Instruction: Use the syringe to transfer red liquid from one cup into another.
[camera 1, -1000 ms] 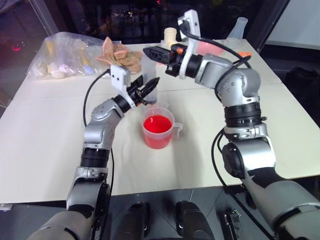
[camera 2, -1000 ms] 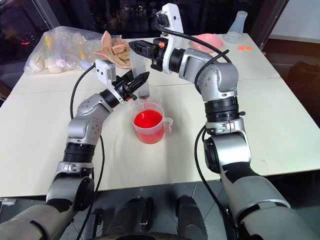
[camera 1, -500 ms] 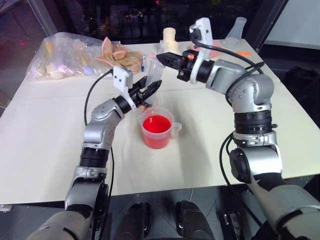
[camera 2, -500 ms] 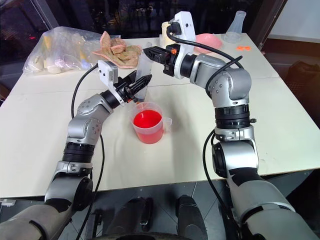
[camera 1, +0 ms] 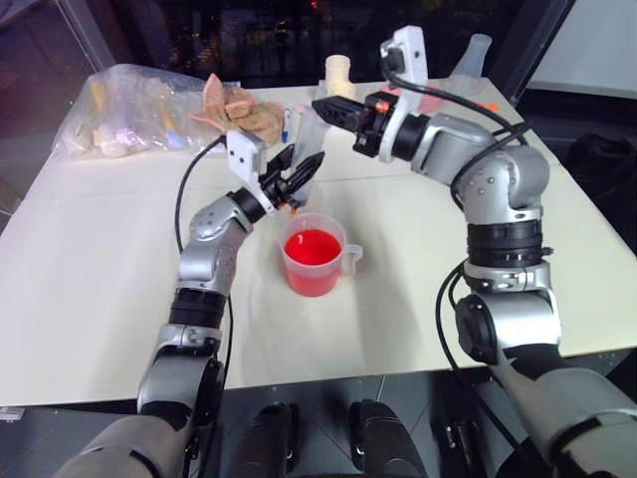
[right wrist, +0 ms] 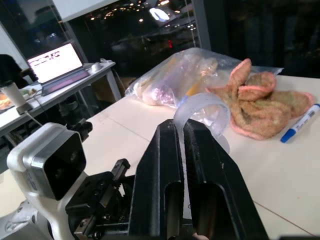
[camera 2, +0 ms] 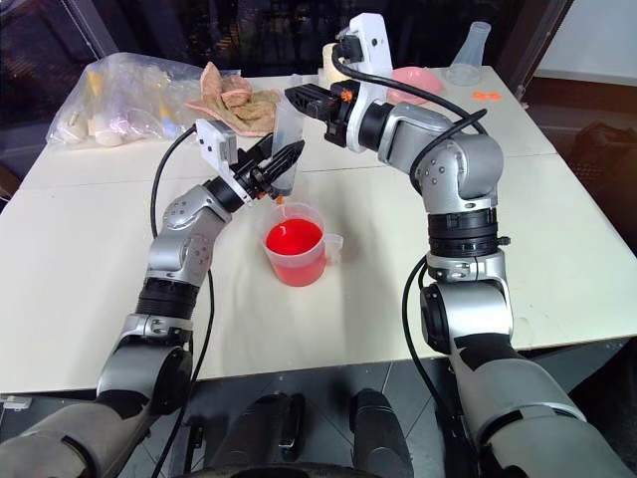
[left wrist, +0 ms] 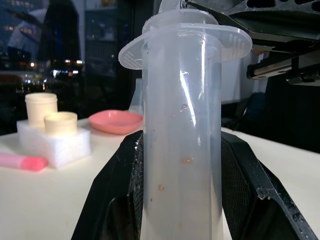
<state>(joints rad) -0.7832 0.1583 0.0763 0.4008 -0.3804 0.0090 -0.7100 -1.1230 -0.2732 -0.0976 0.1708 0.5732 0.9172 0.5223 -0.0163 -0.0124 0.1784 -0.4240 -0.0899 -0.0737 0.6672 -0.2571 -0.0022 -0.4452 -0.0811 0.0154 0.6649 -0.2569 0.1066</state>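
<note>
The syringe (camera 2: 287, 149) stands nearly upright in the air, its long axis leaning slightly, with the small orange tip at the bottom pointing down toward the handled cup (camera 2: 296, 244) and the flanged top end uppermost. Its clear barrel sits between the two black fingers of the left end effector (camera 2: 277, 167), which are closed partway around the barrel and hold it by its lower half; in the left wrist view the barrel (left wrist: 181, 125) rises between those fingers, with the flange above them. The right end effector (camera 2: 302, 99) has its fingers pressed together, almost touching each other, and their tips sit at the top of the syringe by the plunger end; whether they pinch the plunger cannot be told. The syringe barrel looks empty, with a few small orange-red specks inside. Just below and in front of the syringe tip, the handled cup stands on the surface (camera 2: 557, 239), about half full of red liquid (camera 2: 295, 238). Behind the syringe lie a crumpled cloth (camera 2: 237, 98), a blue pen (camera 1: 286, 123) and a clear bag (camera 2: 124, 98).
</note>
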